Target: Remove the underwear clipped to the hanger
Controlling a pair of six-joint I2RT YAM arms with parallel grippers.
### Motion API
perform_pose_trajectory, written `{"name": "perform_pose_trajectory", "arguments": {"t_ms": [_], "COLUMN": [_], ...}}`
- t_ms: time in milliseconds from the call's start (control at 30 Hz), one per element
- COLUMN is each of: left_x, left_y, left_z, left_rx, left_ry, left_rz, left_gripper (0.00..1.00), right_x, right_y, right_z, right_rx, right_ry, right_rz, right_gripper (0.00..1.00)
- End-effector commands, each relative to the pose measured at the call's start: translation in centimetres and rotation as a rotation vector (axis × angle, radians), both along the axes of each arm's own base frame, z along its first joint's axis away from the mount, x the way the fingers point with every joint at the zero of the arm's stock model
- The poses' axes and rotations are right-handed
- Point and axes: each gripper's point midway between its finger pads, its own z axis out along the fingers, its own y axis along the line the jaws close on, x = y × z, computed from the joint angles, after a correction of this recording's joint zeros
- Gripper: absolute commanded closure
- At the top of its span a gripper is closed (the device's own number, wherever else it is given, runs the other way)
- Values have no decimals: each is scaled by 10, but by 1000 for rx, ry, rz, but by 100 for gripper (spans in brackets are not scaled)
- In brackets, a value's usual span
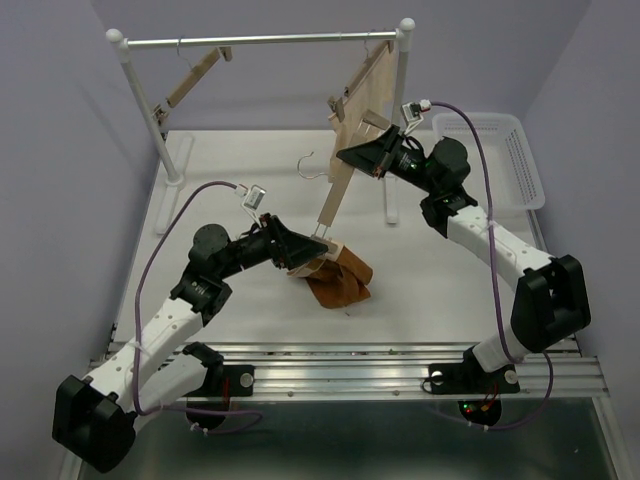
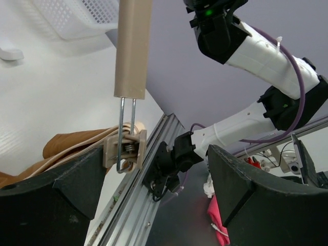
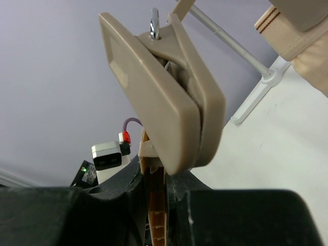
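While the left gripper (image 1: pixel 308 254) is spread wide, nothing is grasped by it. The lower clip (image 2: pixel 125 148) of the hanger (image 2: pixel 133 46) is framed between its fingers (image 2: pixel 66 184), close against one finger and well clear of the other; whether that finger touches the clip cannot be told. The underwear (image 1: pixel 340 280) is pinched in this clip. From there it is seen hanging crumpled above the table (image 1: pixel 420 290), just beyond the left fingertips and toward the near edge.

The right gripper (image 3: pixel 155 192) is clenched on the hanger's wooden bar, just below the upper clip (image 3: pixel 164 102). By this grip the hanger is held slanted, its upper end raised beside the right arm and its lower end down by the left gripper. The wire hook (image 1: pixel 310 165) is seen jutting leftward from the middle of the bar.

Farther back, a rail (image 1: pixel 260 41) is spanned across a white rack. A second hanger (image 1: pixel 195 75) is hooked near its left end and a cream garment (image 1: pixel 372 85) is hung at its right end. A white basket (image 1: pixel 510 150) is placed at the table's far right.
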Motion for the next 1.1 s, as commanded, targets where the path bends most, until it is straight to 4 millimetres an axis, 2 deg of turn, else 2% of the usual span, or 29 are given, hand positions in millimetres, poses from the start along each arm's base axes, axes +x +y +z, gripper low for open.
{"name": "perform_pose_trajectory", "arguments": {"t_ms": [0,200,633,800,1067], "left_x": [-7,-4,-3,2,8], "left_y": [-1,-2,-3,-6,-6], "left_z": [28,26,17,11,13], "left_rx": [-86,-114,-123,-105,-102], "left_ry": [-95,-68,-4,24,33], "left_rz": [-34,-30,-27,-29,-6], "left_gripper": [12,21,51,58,71], "right_x": [-4,-6,-2,0,2], "right_y": [-1,-1,-2,-3,-4], "right_z": [31,27,22,21,13], "right_rx": [50,47,40,33,5], "right_ry": [-66,-63,-63,-62,-48], "right_rz": [20,24,2,-11,-24], "right_gripper": [99,99,99,99,99]}}
